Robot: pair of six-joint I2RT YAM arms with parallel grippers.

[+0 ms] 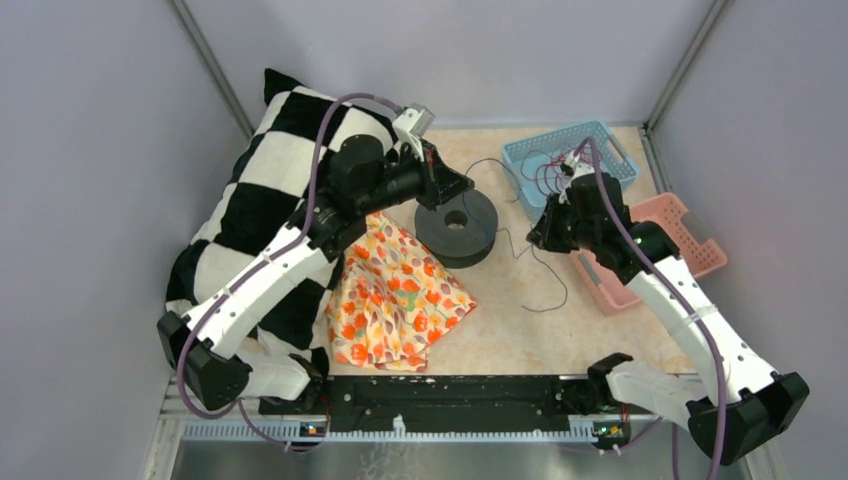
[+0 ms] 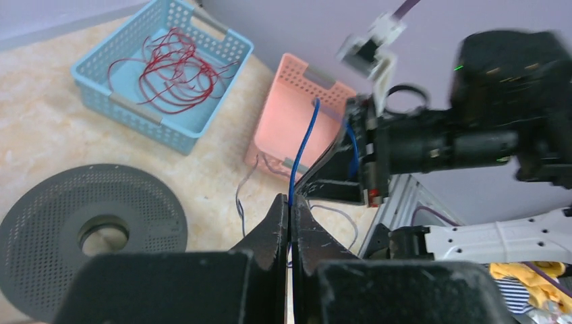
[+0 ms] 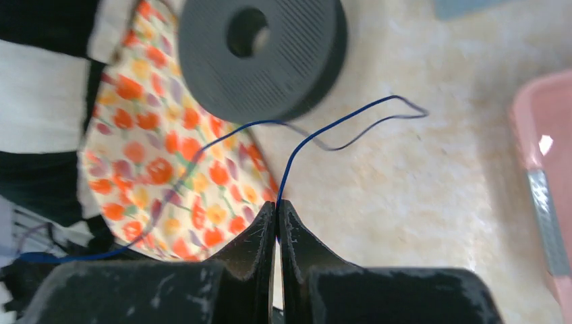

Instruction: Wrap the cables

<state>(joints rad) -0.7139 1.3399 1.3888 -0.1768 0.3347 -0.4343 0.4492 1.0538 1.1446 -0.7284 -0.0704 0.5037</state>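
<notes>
The cable is a very thin dark blue-black wire [image 1: 564,287] held up in the air by both my grippers. My left gripper [image 1: 462,188] is beside the black spool [image 1: 457,225]. In the left wrist view it [image 2: 290,204] is shut on the cable [image 2: 303,145], which runs up from the tips toward my right gripper. My right gripper [image 1: 535,238] is shut on the same cable [image 3: 290,162] in the right wrist view [image 3: 277,204]. From there the cable loops above the table and back over the floral cloth [image 3: 162,169].
A blue basket [image 1: 608,140] holding red wires [image 2: 172,67] stands at the back right, with a pink basket [image 1: 690,215] beside it. A black-and-white checkered pillow [image 1: 260,200] fills the left side. The floral cloth [image 1: 395,295] lies in front of the spool.
</notes>
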